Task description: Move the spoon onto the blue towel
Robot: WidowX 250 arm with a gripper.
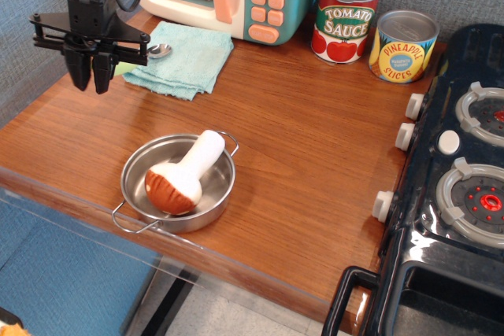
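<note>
Pan (178,183) and mushroom (183,176) in the lower left of the frame need no attention. In the upper left the gripper (91,78) grips the spoon (146,56), jaws clamped on its pale handle, the silver bowl over the blue towel's (183,57) left edge; the handle should be carried rightward before release.

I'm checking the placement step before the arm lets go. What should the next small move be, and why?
Probably open the gripper and lift straight up. The spoon has its silver bowl lying on the blue towel, while its pale handle runs behind the fingers at the towel's left edge, so it looks placed. Whether the fingers grip it is unclear.
</note>
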